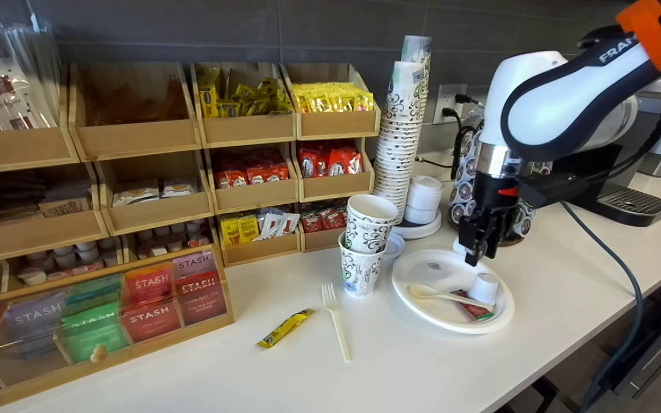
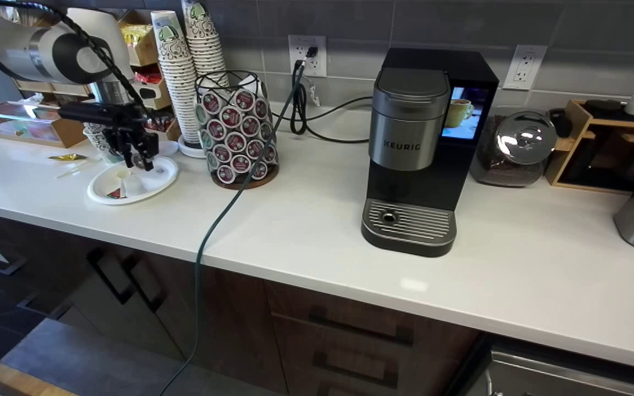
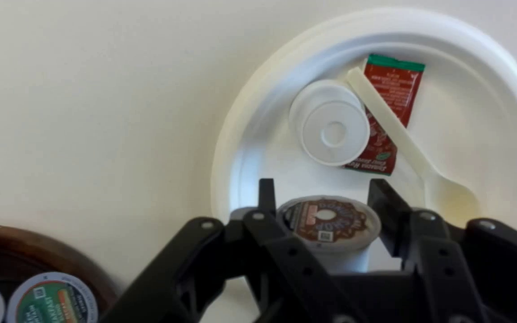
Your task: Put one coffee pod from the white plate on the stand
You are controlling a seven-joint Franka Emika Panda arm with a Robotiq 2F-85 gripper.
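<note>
My gripper (image 3: 322, 197) is closed on a coffee pod (image 3: 330, 224) with a brown-and-white donut lid, which is tilted with the lid toward the wrist camera. In both exterior views the gripper (image 1: 471, 258) (image 2: 140, 160) is over the back part of the white plate (image 1: 451, 325) (image 2: 158, 180), and mostly hides the pod. Another white pod (image 3: 334, 134) stands upside down on the plate, also in both exterior views (image 1: 484, 288) (image 2: 132, 187). The stand (image 2: 240, 129) is right of the plate and partly behind the arm (image 1: 462, 198); its pod lids (image 3: 54, 300) show at lower left.
A cream spoon (image 3: 391, 116) and a red packet (image 3: 395, 89) lie on the plate. Paper cups (image 1: 362, 246) and a tall cup stack (image 1: 396, 149) stand nearby. A fork (image 1: 336, 324) and yellow packet (image 1: 284, 328) lie left. A black coffee machine (image 2: 416, 154) and dark cable (image 2: 223, 212) are right.
</note>
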